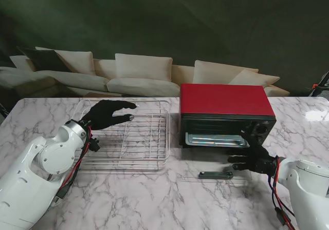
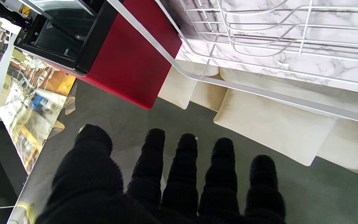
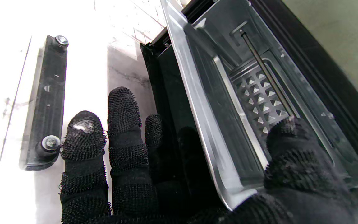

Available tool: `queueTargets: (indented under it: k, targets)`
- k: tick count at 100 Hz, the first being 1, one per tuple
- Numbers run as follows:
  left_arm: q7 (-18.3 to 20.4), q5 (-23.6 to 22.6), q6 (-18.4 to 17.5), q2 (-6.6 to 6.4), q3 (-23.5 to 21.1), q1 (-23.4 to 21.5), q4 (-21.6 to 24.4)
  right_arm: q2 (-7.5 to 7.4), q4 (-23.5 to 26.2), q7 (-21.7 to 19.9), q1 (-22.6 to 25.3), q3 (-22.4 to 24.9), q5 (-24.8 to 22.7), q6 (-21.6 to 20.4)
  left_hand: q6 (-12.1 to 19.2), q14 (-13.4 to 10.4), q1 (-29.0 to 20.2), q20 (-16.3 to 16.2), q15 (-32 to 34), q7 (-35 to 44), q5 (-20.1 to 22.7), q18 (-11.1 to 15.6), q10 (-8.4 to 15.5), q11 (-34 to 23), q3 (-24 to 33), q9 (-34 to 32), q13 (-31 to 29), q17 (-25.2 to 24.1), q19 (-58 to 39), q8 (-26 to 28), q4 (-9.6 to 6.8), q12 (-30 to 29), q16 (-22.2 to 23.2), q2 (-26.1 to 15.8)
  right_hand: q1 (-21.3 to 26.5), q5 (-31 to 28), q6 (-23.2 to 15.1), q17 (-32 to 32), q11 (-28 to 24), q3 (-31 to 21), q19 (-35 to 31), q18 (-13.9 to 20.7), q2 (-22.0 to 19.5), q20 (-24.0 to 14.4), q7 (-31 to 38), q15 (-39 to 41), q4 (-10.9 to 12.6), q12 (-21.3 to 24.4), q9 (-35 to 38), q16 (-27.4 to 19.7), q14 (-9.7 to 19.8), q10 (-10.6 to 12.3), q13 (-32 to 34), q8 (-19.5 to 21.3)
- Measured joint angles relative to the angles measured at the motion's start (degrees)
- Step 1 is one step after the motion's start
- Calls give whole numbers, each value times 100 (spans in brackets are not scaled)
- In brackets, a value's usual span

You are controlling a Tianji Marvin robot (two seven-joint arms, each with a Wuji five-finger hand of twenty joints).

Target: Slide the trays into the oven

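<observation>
Metal tray [image 3: 228, 130] part-way in red oven [image 1: 226, 102] mouth, long axis across opening. Right hand [image 1: 253, 158] at its front edge, not yet gripping. Left hand [image 1: 105, 113] splayed over wire rack [image 1: 149, 137], left of oven.

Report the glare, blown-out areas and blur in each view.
Stand view: even light, a bright glare patch on the marble table at far right. Left wrist view: sharp, the left hand dark and featureless. Right wrist view: the tabletop is blown out to white beside the oven door handle; the metal tray shows reflections.
</observation>
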State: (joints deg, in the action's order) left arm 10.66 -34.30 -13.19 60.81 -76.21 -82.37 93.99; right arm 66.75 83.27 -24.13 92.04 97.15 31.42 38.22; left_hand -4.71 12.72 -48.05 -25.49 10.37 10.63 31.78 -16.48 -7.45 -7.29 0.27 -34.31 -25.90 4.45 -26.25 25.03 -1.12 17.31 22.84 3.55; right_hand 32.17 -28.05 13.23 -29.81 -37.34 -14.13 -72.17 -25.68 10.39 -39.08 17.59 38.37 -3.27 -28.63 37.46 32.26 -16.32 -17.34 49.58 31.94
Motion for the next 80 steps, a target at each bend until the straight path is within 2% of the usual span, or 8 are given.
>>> queueTargets:
  k: [25,31,37,40,44,53,71,80]
  targets:
    - [-7,-3,1,0,4,0,-3,-22,40,-84,99,56,-19,-27,0,0,0,0,0,0,0,0,0,0,0,0,0,0,1,0,0,0,0,0,17,-161,3,-139,-1,25,-9,-1,-54,48,-7,16,12,0,75,-1,-41,-6,72,189]
    - [-7,-8,2,0,3,0,-3,-31,28,-108,97,54,-29,-33,0,0,0,0,0,0,0,0,0,0,0,0,0,0,1,0,0,0,0,0,837,-226,3,-253,-110,303,-110,-1,-255,57,-70,141,83,-55,229,-1,-41,-9,290,443]
    - [-7,-12,1,0,0,0,-3,-45,5,-124,95,29,-67,-120,0,0,0,0,0,0,0,0,0,0,0,0,0,0,1,0,0,0,0,0,1358,-361,-9,-466,-293,290,-205,4,-273,94,27,317,180,-128,392,-1,66,30,501,591]
    - [-7,-14,1,0,-3,0,-3,-54,-7,-129,94,4,-114,-199,0,0,0,0,0,0,0,0,0,0,0,0,0,0,1,0,0,0,0,0,1427,-430,-12,-646,-410,-126,-306,9,-246,112,300,436,185,-144,544,-1,92,78,654,589]
    - [-7,-15,1,1,-5,0,-3,-60,-21,-125,91,-23,-178,-280,0,0,0,0,0,0,0,0,0,0,0,0,0,0,1,0,0,0,0,0,1477,-432,-18,-870,-549,-720,-423,13,-212,116,849,576,174,-182,703,0,159,93,852,291]
    - [-9,-19,1,1,-6,-1,-4,-48,-41,20,63,-53,-196,-295,0,0,0,0,0,0,0,0,0,0,0,0,0,0,1,0,0,0,1,0,1559,-432,-106,-1322,-707,-1682,-669,18,94,116,2042,824,-103,-238,1101,4,283,167,1270,-332]
    - [-11,-25,1,1,-6,-2,-6,5,-44,394,-15,-150,-245,-347,0,1,0,0,0,0,0,0,0,0,0,0,0,0,1,0,0,0,38,0,1613,-577,-220,-1973,-962,-2653,-1009,21,743,118,2966,1185,-514,-368,1700,68,479,313,1949,-542]
    - [-11,-25,1,0,-6,-2,-8,52,-46,583,-61,-196,-249,-382,0,1,0,0,0,0,0,0,0,0,0,0,0,0,1,0,0,0,42,0,1610,-640,-222,-2091,-968,-2811,-1043,25,799,118,3128,1209,-523,-417,1828,71,501,365,2087,-545]
